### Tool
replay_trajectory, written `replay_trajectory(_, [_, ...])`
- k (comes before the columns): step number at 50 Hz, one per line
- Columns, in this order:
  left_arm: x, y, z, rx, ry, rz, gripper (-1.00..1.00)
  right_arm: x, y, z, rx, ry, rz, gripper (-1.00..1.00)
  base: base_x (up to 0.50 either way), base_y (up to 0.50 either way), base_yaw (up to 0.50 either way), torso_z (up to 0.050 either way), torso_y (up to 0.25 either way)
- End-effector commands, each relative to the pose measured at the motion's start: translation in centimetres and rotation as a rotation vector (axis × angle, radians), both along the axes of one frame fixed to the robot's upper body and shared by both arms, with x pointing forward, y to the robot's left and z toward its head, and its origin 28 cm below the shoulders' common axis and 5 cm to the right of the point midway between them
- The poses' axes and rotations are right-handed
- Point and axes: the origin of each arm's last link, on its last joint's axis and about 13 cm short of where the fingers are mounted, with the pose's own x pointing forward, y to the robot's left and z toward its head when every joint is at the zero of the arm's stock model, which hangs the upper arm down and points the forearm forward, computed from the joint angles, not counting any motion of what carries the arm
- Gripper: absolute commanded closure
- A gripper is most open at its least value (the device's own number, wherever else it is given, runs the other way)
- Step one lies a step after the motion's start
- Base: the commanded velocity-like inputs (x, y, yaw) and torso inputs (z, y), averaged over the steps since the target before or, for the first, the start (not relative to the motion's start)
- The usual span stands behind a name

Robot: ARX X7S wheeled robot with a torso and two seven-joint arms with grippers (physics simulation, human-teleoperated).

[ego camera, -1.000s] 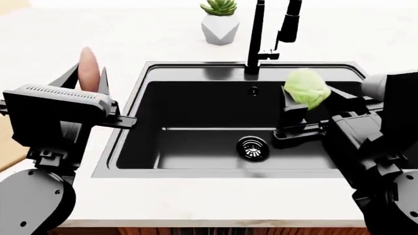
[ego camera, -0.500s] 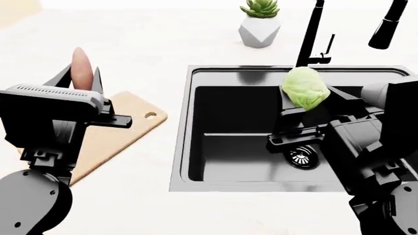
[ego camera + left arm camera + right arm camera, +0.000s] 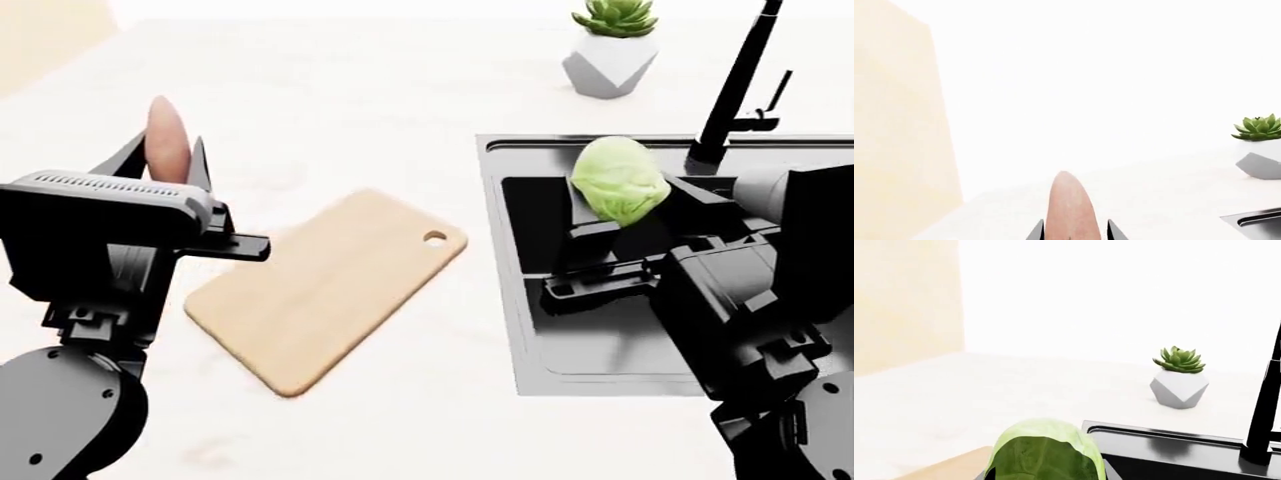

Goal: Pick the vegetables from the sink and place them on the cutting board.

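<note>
The left end effector (image 3: 171, 165) is gripping the pinkish-brown tapered tuber (image 3: 166, 138), its lower half hidden, left of the light-tan wooden cutting board (image 3: 320, 290). The right end effector (image 3: 627, 215) is gripping the round light-green leafy sprout (image 3: 618, 179) over the black rectangular sink (image 3: 534, 330), cut off at the frame edge.

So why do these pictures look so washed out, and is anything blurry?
Head view: the pale countertop is bright and nearly featureless, though the cutting board and sink stay sharp. Left wrist view: the background is blown out to white, only the tuber, succulent and light-tan panel on the left keeping colour. Right wrist view: similar glare, with the sprout shaded on its near face. No blur anywhere.
</note>
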Motion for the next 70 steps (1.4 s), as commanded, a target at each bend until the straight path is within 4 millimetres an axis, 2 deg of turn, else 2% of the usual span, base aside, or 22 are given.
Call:
replay_trajectory(1, [0.1, -0.2, 0.1, -0.002, -0.002, -0.002, 1.00, 0.0, 0.0, 0.0, -0.007, -0.011, 0.007, 1.00, 0.07, 0.50, 0.00, 0.000, 0.000])
replay_trajectory(6, [0.7, -0.5, 0.0, 0.006, 0.055, -0.024, 1.00, 0.1, 0.0, 0.0, 0.004, -0.015, 0.020, 1.00, 0.09, 0.50, 0.00, 0.000, 0.000])
replay_trajectory(16, [2.6, -2.0, 1.2, 0.082, 0.224, -0.217, 1.00, 0.4, -0.2, 0.5, 0.040, -0.021, 0.035, 1.00, 0.04, 0.15, 0.00, 0.000, 0.000])
replay_trajectory(26, [3.9, -4.2, 1.5, 0.001, 0.432, -0.414, 1.00, 0.8, 0.0, 1.0, 0.021, -0.012, 0.012, 1.00, 0.00, 0.00, 0.00, 0.000, 0.000])
replay_trajectory(35, [4.7, -4.7, 0.8, -0.008, 0.537, -0.420, 1.00, 1.1, 0.0, 0.8, 0.038, 0.005, 0.027, 1.00, 0.00, 0.00, 0.00, 0.000, 0.000])
replay_trajectory(56, [5.5, -4.5, -0.5, -0.004, 0.626, -0.400, 1.00, 1.4, 0.1, 0.7, 0.061, 0.029, 0.045, 1.00, 0.00, 0.00, 0.00, 0.000, 0.001])
replay_trajectory(70, [6.1, -4.4, -2.2, 0.002, 0.684, -0.372, 1.00, 1.4, 0.1, 0.6, 0.065, 0.037, 0.041, 1.00, 0.00, 0.00, 0.00, 0.000, 0.000])
